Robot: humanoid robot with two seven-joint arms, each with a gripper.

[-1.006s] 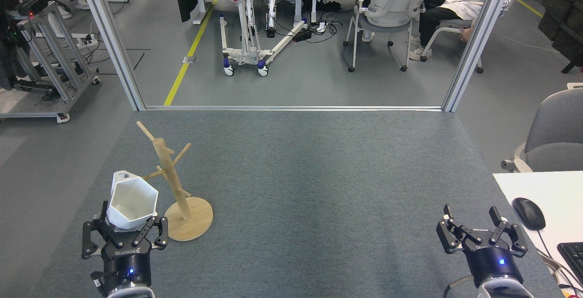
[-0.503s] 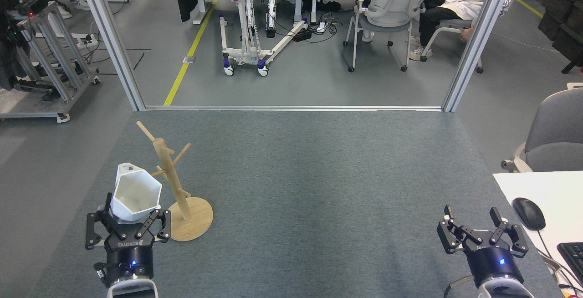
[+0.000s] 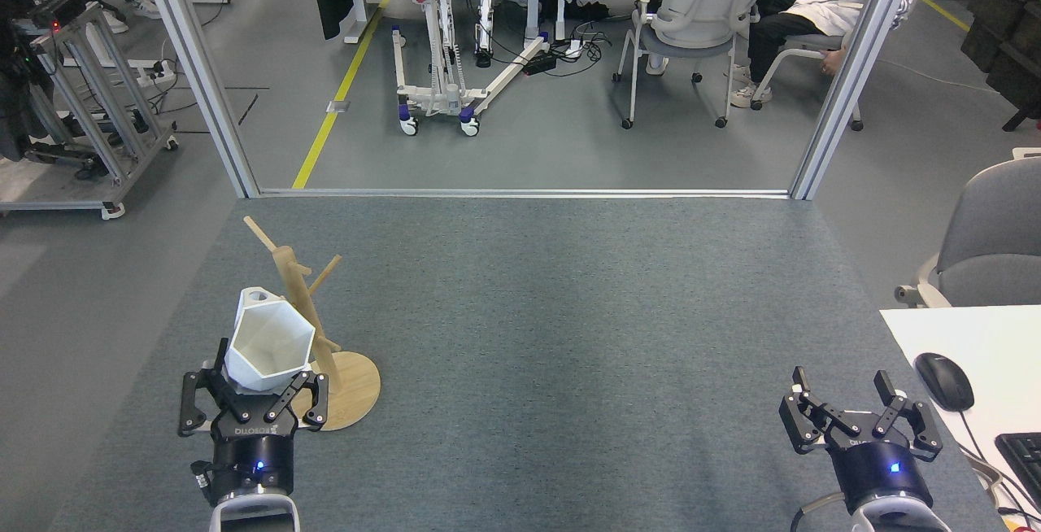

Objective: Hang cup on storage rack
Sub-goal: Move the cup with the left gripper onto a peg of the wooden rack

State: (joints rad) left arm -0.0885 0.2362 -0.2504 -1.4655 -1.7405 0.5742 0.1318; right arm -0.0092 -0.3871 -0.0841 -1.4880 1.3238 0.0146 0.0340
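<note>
The cup (image 3: pixel 270 343) is a white faceted mug with a hexagonal rim and a body that tapers toward its foot. It sits with its mouth open toward the viewer and upward, tilted a little, its narrow lower end clasped between black gripper fingers. Its handle, a flat tab with a round hole, is at the far top edge, close against the post of the storage rack (image 3: pixel 313 329). The storage rack is a light wooden mug tree: a round disc base flat on the grey carpet, a post leaning in view, slanted pegs branching off. The cup overlaps its lower pegs.
</note>
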